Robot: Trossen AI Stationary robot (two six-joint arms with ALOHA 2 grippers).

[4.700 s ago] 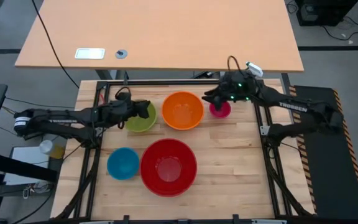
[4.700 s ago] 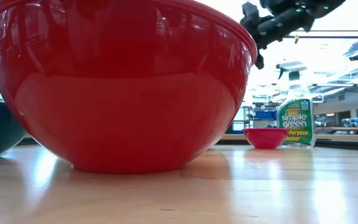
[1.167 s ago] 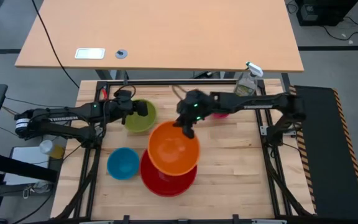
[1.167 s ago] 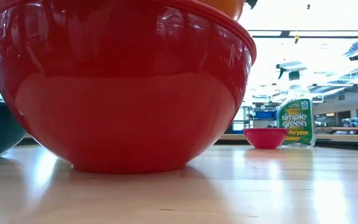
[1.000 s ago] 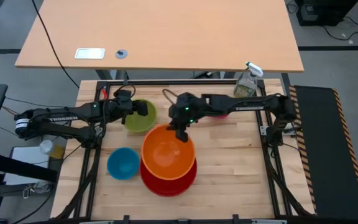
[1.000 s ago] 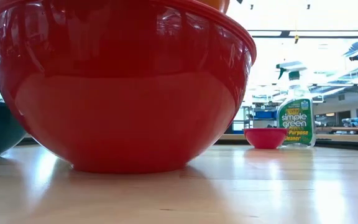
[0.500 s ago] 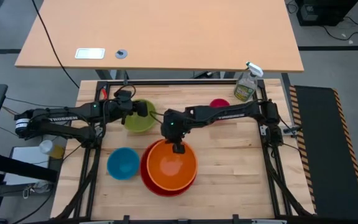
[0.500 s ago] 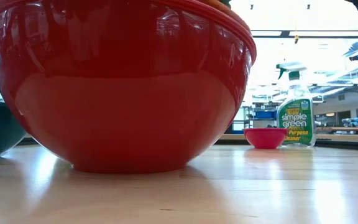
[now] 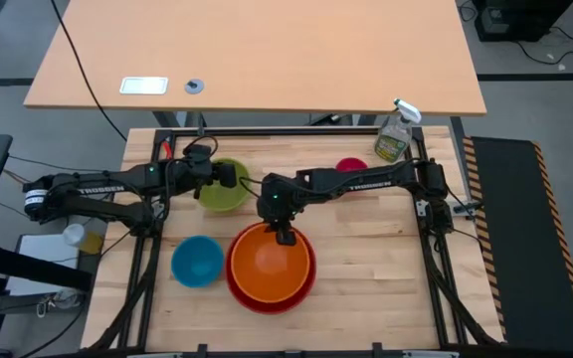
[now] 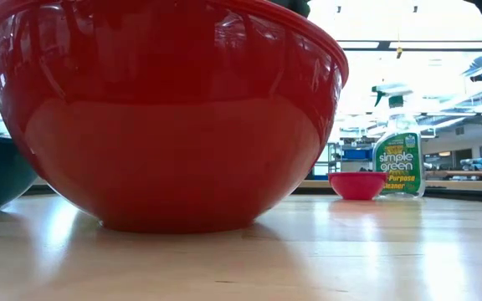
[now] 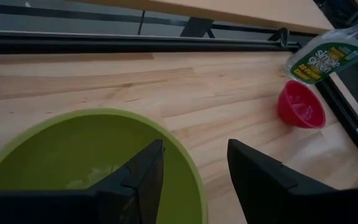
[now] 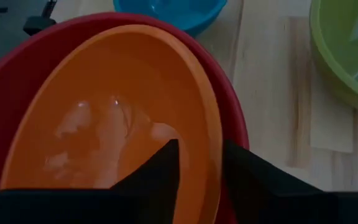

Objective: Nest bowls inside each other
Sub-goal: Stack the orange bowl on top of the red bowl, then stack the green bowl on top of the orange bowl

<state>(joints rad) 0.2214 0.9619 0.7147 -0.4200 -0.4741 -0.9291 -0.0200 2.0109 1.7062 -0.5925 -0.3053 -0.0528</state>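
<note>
The orange bowl [image 9: 270, 261] sits inside the red bowl [image 10: 166, 117] at the table's near middle. My right gripper [image 9: 285, 237] is open at the orange bowl's far rim [image 12: 215, 149], one finger inside the bowl and one outside. The lime green bowl [image 9: 222, 187] rests on its base at the far left. My left gripper [image 11: 194, 144] is open over its right rim, one finger above the inside and one outside, apart from it. The blue bowl [image 9: 197, 261] stands left of the red one, the pink bowl [image 9: 351, 167] at the far right. My right gripper comes slanting down from the far side, with its fingers [image 12: 163, 168] on either side of the orange bowl's far rim. A gap shows beside the inner finger. I cannot tell whether the outer finger touches the rim. The orange bowl rests in the red one.
A clear spray bottle [image 9: 394, 137] stands at the far right corner, just behind the pink bowl. Bare wood lies right of the red bowl, out to the table's right and near edges. A metal frame runs round the table.
My right gripper has gone down and toward the table's near left with the orange bowl. The bowl, which hung tilted above the red bowl's far rim, now sits level inside the red bowl. My left arm has kept still.
</note>
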